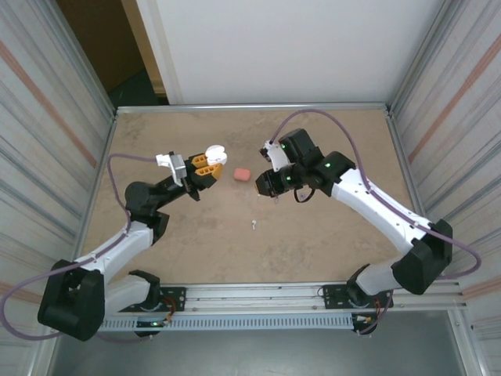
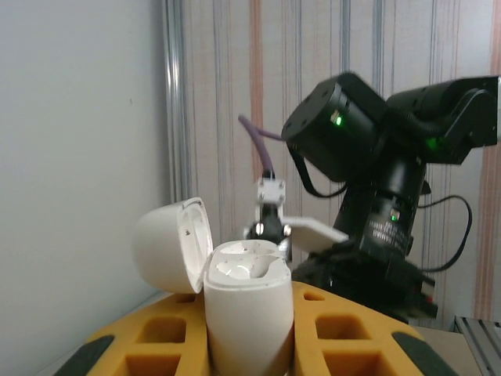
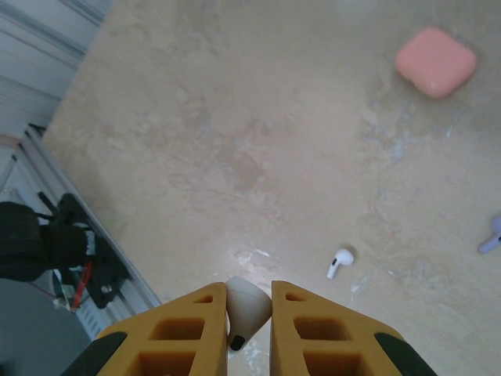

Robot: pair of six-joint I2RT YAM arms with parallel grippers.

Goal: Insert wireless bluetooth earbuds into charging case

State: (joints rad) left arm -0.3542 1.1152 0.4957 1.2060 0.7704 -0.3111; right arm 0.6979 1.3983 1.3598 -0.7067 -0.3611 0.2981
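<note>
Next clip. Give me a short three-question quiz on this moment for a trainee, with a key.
1. True or false: the white case in the left end effector has its lid shut.
2. What is pinched in the right end effector? A) a coin B) a white earbud C) nothing
3. Fill in: the closed case lying on the table is coloured ____.
Key: 1 false, the lid stands open; 2 B; 3 pink.
</note>
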